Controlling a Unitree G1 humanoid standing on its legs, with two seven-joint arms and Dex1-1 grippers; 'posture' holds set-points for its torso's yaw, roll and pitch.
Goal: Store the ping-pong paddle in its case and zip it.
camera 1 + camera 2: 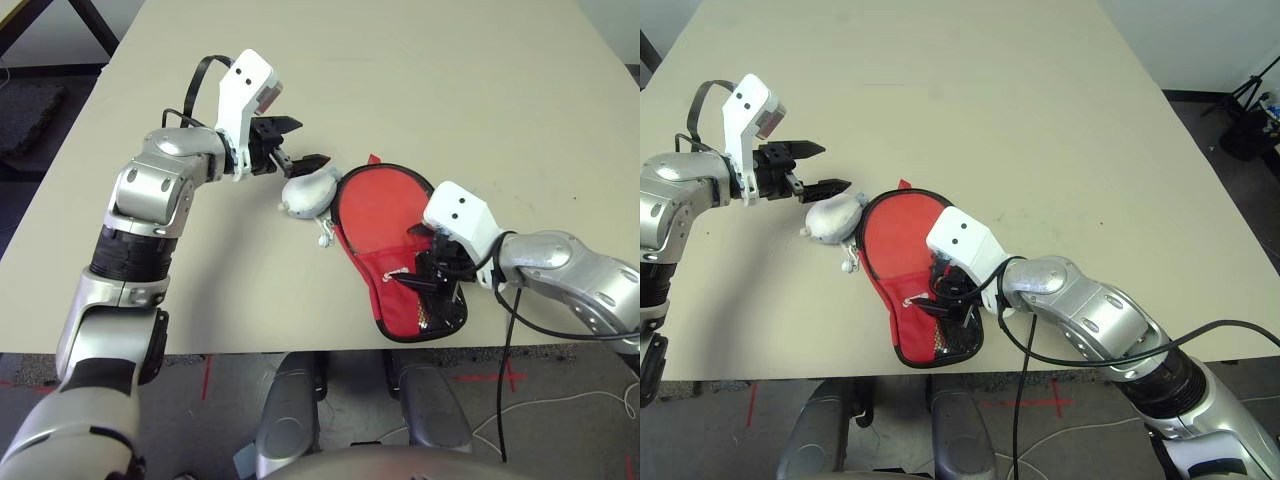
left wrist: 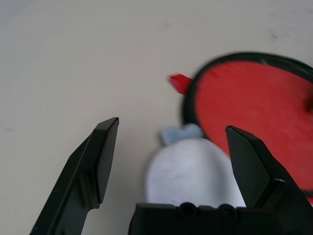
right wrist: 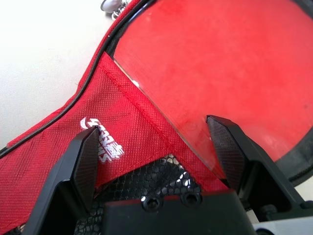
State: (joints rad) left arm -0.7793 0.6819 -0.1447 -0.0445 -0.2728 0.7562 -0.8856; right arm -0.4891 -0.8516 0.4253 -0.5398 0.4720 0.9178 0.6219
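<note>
Both open: left gripper (image 1: 314, 142) by whitish ball (image 1: 310, 195), right gripper (image 1: 402, 254) over near part of red case (image 1: 382, 210), near edge of worktop (image 1: 250, 300).

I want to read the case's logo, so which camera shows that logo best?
The right wrist view: the white logo is large there, though partly behind a finger. Both eye views show just a small white mark.
</note>
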